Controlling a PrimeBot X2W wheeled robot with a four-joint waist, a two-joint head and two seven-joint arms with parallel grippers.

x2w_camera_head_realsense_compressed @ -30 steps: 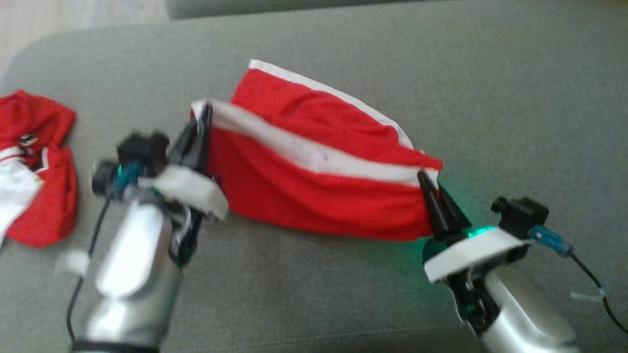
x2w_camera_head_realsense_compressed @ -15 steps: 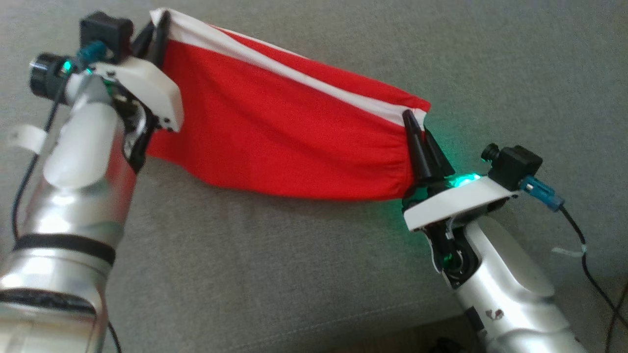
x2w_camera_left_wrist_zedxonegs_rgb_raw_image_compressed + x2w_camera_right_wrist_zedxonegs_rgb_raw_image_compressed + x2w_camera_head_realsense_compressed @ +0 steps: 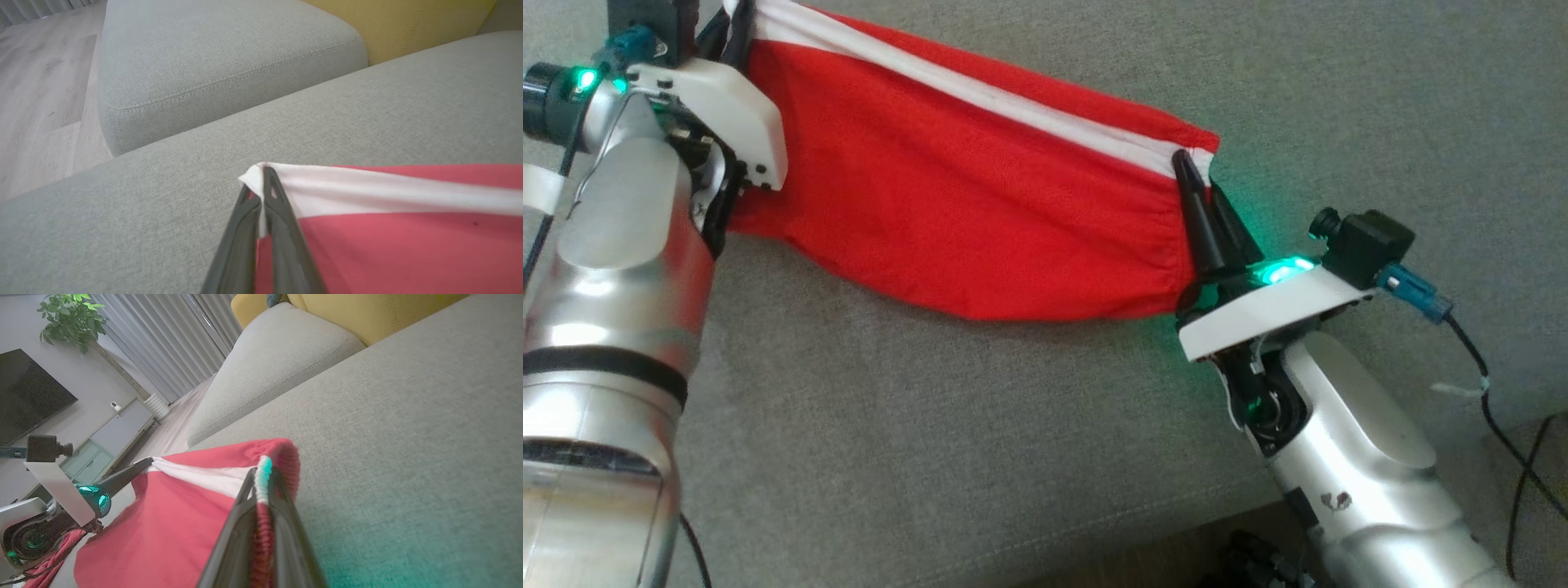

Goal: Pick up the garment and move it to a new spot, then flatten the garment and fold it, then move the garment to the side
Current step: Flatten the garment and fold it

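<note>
Where the grey sofa (image 3: 1013, 457) spreads beneath both arms, the red garment (image 3: 980, 220) with its white band is stretched from the upper left of the frame to right of centre. Whether its sagging lower edge touches the cushion is unclear. The left claw (image 3: 731, 28) is clamped on the white-banded corner at upper left. The right claw (image 3: 1196, 184) is pinched tight on the gathered opposite end.
</note>
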